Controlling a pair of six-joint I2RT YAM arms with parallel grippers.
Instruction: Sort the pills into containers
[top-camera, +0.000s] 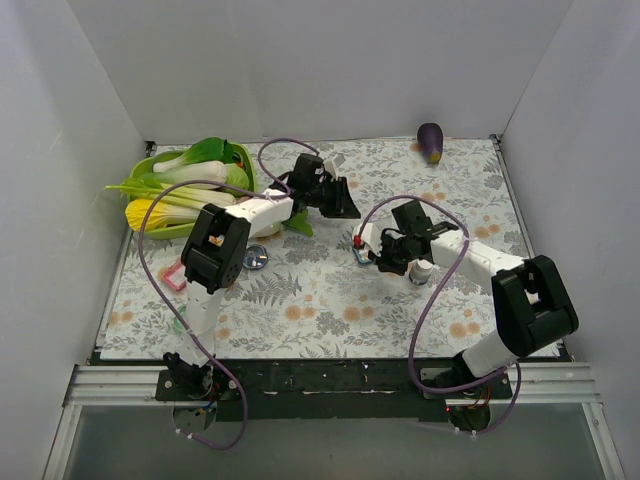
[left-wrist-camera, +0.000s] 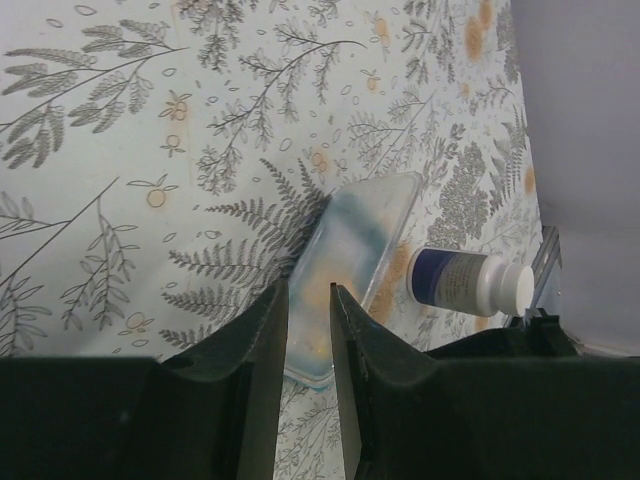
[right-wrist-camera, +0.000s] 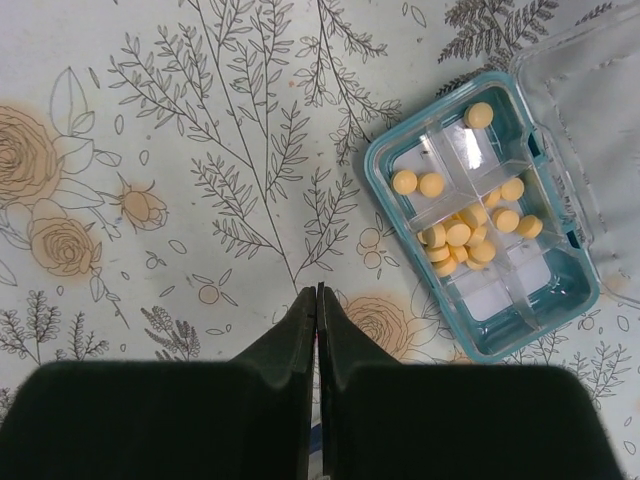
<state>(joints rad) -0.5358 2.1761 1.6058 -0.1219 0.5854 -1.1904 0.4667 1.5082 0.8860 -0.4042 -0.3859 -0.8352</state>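
From my end, the left gripper (left-wrist-camera: 308, 295) is clenched on the near end of a clear blue-tinted tray (left-wrist-camera: 360, 240). A narrow gap is left between the fingers, and the tray's end sits in it. The tray runs away from the fingers over the floral cloth (left-wrist-camera: 120, 150). A white bottle (left-wrist-camera: 465, 282) with a dark label stands upright just beside the tray.

The right gripper (right-wrist-camera: 317, 292) has its fingers pressed together, and I see nothing between them. It hangs over bare cloth.

The teal-rimmed tray (right-wrist-camera: 385, 215) sits near it, not touching, with its clear lid (right-wrist-camera: 590, 90) flipped open. The pills (right-wrist-camera: 460, 240) are all inside that tray. There's a heap in the middle compartment, two in one corner cell, one in another, and a few along the lid side.

In the top view, a green basket (top-camera: 150, 165) of greens sits far left, an eggplant (top-camera: 430, 142) is at the back, and a round dish (top-camera: 256, 257) is by the left arm.
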